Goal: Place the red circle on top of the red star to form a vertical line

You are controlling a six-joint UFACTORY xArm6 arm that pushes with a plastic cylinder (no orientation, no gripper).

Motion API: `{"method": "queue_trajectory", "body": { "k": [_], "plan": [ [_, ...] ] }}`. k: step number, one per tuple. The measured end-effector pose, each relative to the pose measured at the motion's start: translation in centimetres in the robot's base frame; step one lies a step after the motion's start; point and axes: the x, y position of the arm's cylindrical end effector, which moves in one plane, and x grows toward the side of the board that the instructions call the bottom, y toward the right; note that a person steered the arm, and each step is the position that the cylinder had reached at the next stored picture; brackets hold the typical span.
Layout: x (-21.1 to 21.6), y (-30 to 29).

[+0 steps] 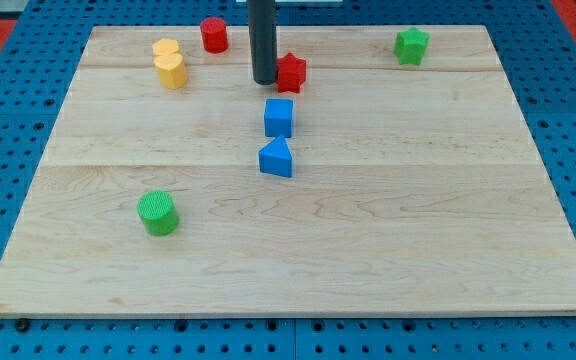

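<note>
The red circle (214,35) stands near the board's top edge, left of centre. The red star (291,72) lies to its right and a little lower. My tip (264,81) is at the end of the dark rod (263,40), right beside the star's left side, touching or nearly so. The tip is to the right of and below the red circle, apart from it.
A yellow heart-shaped block (169,63) sits left of the red circle. A blue cube (279,117) and a blue triangle-topped block (277,158) lie below the star. A green cylinder (157,213) is at lower left, a green star-like block (411,45) at top right. The wooden board (388,230) lies on blue pegboard.
</note>
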Motion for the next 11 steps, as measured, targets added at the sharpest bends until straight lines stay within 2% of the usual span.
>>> {"method": "queue_trajectory", "body": {
  "k": [1,2,3,4,8,9,11],
  "plan": [
    [-2.6,-8.6],
    [-5.8,-8.3],
    [-7.1,-15.2],
    [-9.1,-12.3],
    [-8.1,2.1],
    [-8.1,-3.1],
    [-8.1,-8.0]
  ]
}}
